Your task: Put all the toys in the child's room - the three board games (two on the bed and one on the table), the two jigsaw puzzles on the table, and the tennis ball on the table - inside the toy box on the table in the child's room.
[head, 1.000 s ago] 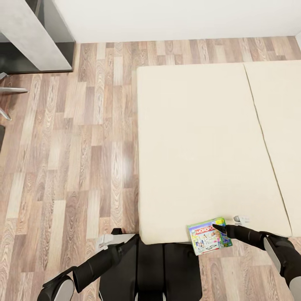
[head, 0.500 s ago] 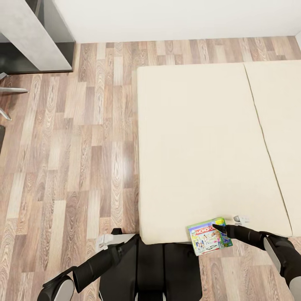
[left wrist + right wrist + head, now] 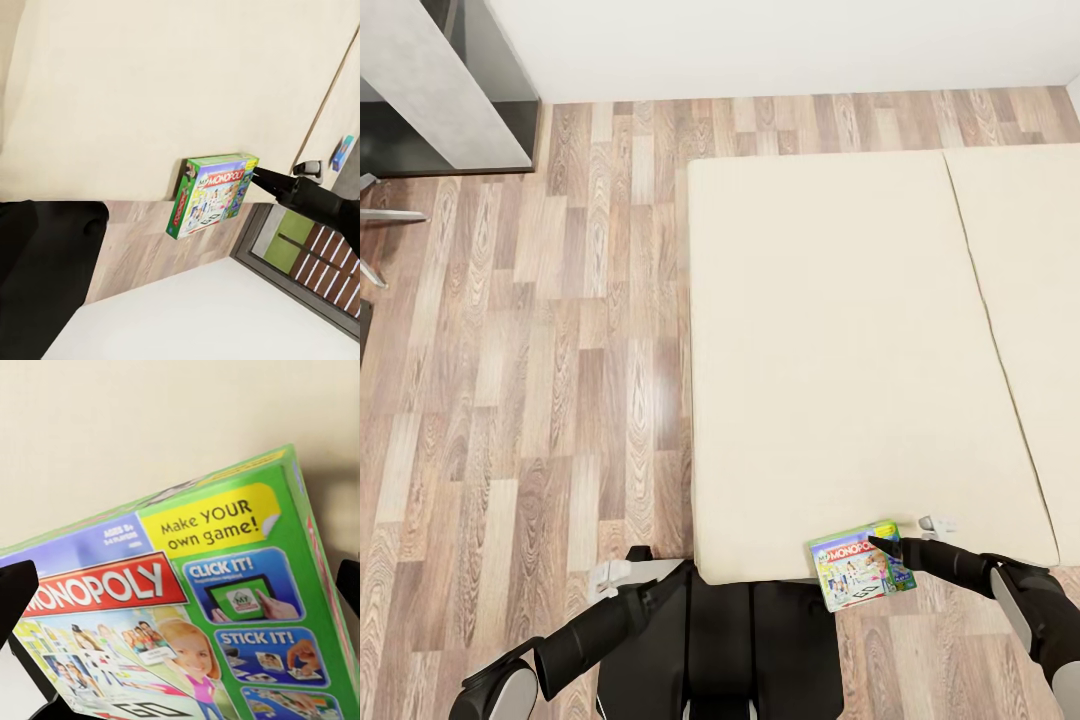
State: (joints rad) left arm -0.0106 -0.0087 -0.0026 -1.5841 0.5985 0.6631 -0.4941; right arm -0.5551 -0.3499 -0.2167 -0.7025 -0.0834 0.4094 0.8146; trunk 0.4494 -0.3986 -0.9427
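Note:
A MONOPOLY board game (image 3: 857,567) with a green rim juts over the near edge of the bed (image 3: 830,330), a beige mattress. My right gripper (image 3: 884,546) is open at the box's far right corner. In the right wrist view the box lid (image 3: 187,622) spans the space between the dark fingertips (image 3: 15,589). The left wrist view looks across at the same box (image 3: 210,193) and the right gripper (image 3: 259,175) at it. My left gripper (image 3: 622,572) hangs low by the trunk, over the floor, with its fingers too hidden to read. A corner of the table (image 3: 420,80) is at the far left.
Wood floor (image 3: 540,350) runs along the left of the bed up to a white wall. A chair's metal legs (image 3: 380,220) poke in at the left edge. A small blue box (image 3: 343,152) lies far off in the left wrist view.

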